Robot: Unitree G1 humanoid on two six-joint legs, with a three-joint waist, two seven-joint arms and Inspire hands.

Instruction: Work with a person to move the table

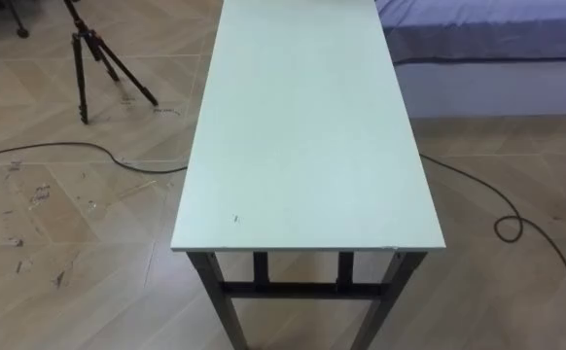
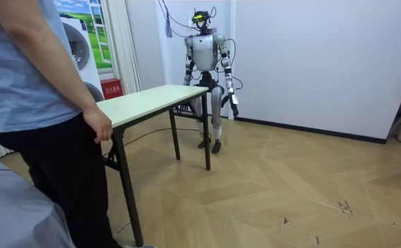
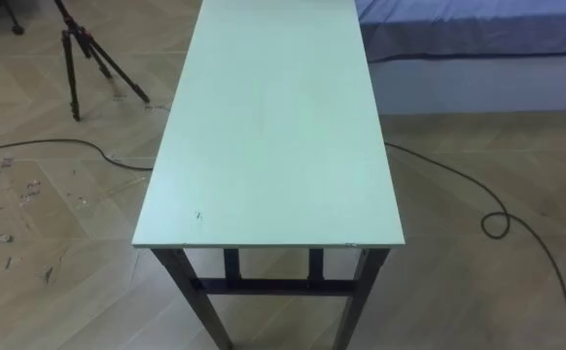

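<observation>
Room view: my left hand (image 2: 235, 105) hangs clear of the table (image 2: 152, 96); open or closed, can't tell. Should grab my end level, matching the person (image 2: 35, 83).

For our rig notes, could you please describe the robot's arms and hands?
In the room view, the slim left arm is silver-white with dark joints, and the left hand is dark. Finer markings are too small to tell.
</observation>
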